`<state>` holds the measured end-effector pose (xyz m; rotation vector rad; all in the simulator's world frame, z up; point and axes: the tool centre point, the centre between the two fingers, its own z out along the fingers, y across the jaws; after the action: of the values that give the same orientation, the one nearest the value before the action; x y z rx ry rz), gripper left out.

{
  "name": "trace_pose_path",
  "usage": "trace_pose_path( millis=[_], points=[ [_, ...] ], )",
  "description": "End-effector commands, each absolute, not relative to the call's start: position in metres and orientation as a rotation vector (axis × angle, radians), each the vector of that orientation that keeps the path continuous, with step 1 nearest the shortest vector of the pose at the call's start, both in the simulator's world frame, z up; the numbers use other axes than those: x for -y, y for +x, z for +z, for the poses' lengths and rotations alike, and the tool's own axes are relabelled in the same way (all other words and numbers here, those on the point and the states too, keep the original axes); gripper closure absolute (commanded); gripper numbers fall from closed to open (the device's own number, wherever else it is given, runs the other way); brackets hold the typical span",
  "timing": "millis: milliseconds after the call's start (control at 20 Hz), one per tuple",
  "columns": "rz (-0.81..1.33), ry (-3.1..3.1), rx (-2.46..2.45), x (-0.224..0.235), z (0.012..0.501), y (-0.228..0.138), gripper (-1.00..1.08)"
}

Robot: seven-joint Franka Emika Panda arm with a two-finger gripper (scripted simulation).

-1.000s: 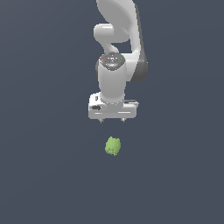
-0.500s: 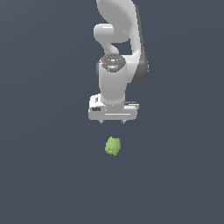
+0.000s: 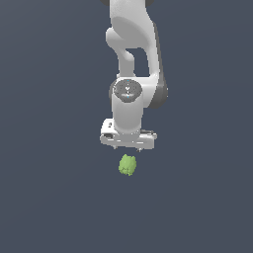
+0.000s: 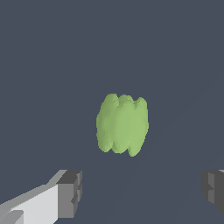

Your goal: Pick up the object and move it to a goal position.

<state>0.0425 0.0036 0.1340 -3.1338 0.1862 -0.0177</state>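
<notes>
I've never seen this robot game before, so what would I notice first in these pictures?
First, the small bumpy green blob, the only bright thing on the plain dark floor. Next, the big white robot arm reaching down from the top of the exterior view, with its claw just above the blob. In the wrist view the claw's grey fingers stand wide apart, not touching the blob.
</notes>
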Motion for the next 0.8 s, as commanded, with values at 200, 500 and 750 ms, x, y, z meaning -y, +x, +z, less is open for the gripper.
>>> trace_pose_path(
  millis=[200, 500, 750],
  points=[
    [-0.006, -3.121, -0.345, -0.005, 0.106, 0.063, -0.92],
    [-0.001, -3.114, -0.417, -0.005, 0.093, 0.072, -0.92],
    [0.001, -3.114, -0.419, -0.005, 0.092, 0.072, -0.92]
  ],
)
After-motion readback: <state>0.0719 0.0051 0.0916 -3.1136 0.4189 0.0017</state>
